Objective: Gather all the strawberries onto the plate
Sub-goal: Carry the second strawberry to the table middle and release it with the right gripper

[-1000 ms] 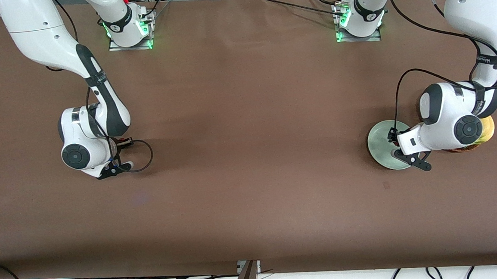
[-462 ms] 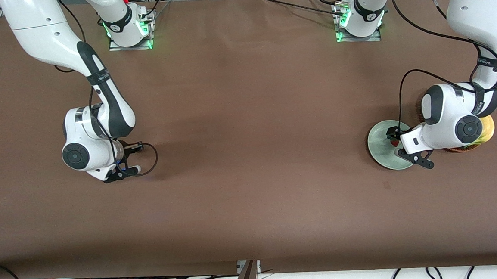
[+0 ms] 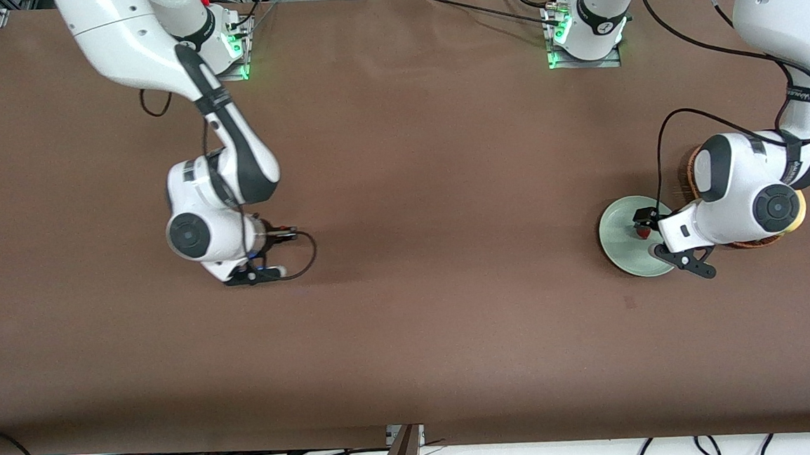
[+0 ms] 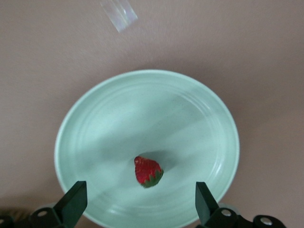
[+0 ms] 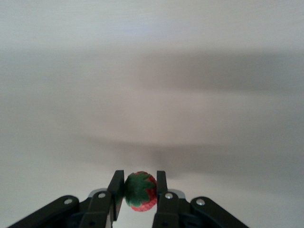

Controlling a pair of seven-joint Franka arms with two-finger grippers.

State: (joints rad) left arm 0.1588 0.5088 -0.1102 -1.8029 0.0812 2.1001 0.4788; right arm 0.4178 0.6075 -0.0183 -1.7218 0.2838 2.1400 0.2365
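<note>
Hovering over the pale green plate (image 3: 620, 242) toward the left arm's end of the brown worktop (image 3: 444, 183), the left tool (image 4: 137, 202) now has its fingers spread wide, and the strawberry (image 4: 148, 172) it carried a second ago lies loose on the plate. Beside the plate sits a brown wicker basket (image 3: 691, 175), mostly hidden by the arm. The right tool (image 5: 137, 192), pinching a second strawberry (image 5: 140, 191) between its fingers, has travelled over bare worktop toward the middle.

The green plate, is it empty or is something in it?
Not empty: one strawberry lies in the plate, between the left gripper's open fingers.
</note>
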